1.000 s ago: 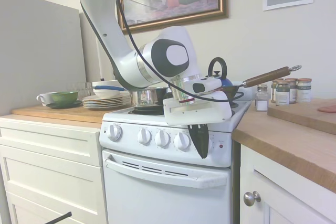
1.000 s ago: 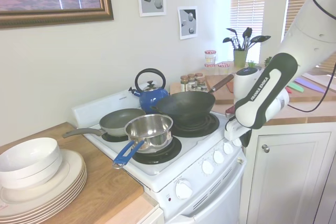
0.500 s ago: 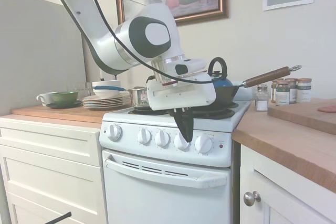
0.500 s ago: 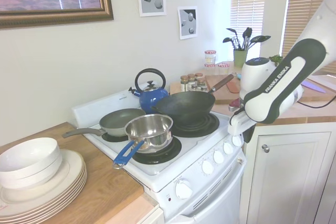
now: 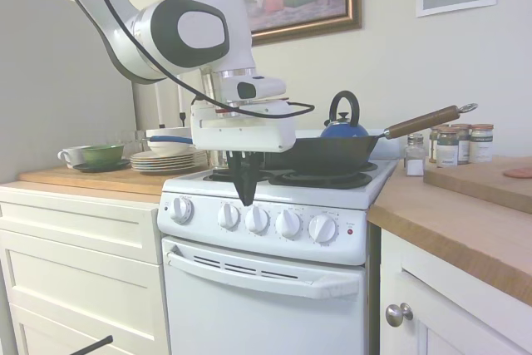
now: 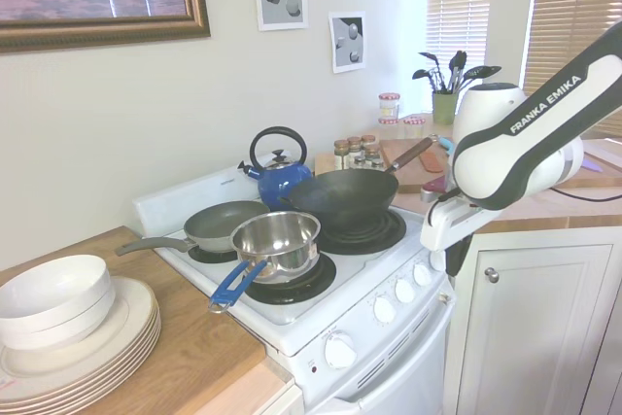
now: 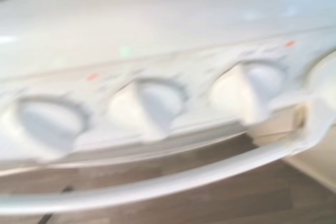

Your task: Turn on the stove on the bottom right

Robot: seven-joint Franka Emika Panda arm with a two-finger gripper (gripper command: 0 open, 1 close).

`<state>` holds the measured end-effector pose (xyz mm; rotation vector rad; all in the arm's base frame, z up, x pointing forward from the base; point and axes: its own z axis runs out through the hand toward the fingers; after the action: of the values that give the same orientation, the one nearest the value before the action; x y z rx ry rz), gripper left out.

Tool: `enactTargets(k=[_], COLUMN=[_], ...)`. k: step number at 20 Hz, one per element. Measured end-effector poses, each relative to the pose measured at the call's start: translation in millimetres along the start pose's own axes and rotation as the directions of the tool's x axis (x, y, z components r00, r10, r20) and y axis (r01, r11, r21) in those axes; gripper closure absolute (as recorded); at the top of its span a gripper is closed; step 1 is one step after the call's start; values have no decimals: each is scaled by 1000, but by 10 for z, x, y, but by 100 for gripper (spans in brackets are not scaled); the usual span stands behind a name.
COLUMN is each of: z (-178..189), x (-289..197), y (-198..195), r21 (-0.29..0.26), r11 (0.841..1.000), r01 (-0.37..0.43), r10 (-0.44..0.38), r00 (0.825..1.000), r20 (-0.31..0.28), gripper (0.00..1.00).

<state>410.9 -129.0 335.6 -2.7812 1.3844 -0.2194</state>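
- Gripper (image 5: 245, 197) hanging fingers-down in front of the stove (image 5: 274, 280) control panel, dark fingers pressed together into one narrow point, holding nothing.
- Tip poised just above and between the second and third of five round white knobs (image 5: 287, 224), counted from the left in the first exterior view; contact with either cannot be told.
- Blurred in the wrist view: three knobs (image 7: 149, 106) in a row above the white oven-door handle (image 7: 173, 182).
- Small red light (image 5: 349, 231) at the right end of the panel, beside the fifth knob.
- On the coil burners behind: black wok (image 6: 342, 199) with a wooden handle at the far right, blue kettle (image 6: 279, 177) at the back, steel saucepan (image 6: 280, 240) with a blue handle at the near left, grey frying pan (image 6: 224, 225) behind it.
- Left of the range on the wooden counter: stacked plates (image 5: 166, 160) and a green bowl (image 5: 101, 155) beside a white cup.
- Right of the range: spice jars (image 5: 455, 144) against the wall and a white cabinet door with a round knob (image 5: 397, 314).
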Motion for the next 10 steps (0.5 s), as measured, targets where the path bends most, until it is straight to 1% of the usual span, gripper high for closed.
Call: enactTargets(k=[10], z=[-20], x=[-86], y=[-65], r21=[18], r11=[1000], r01=[-8], r10=[8], r00=[1000], r20=[19], gripper=[0])
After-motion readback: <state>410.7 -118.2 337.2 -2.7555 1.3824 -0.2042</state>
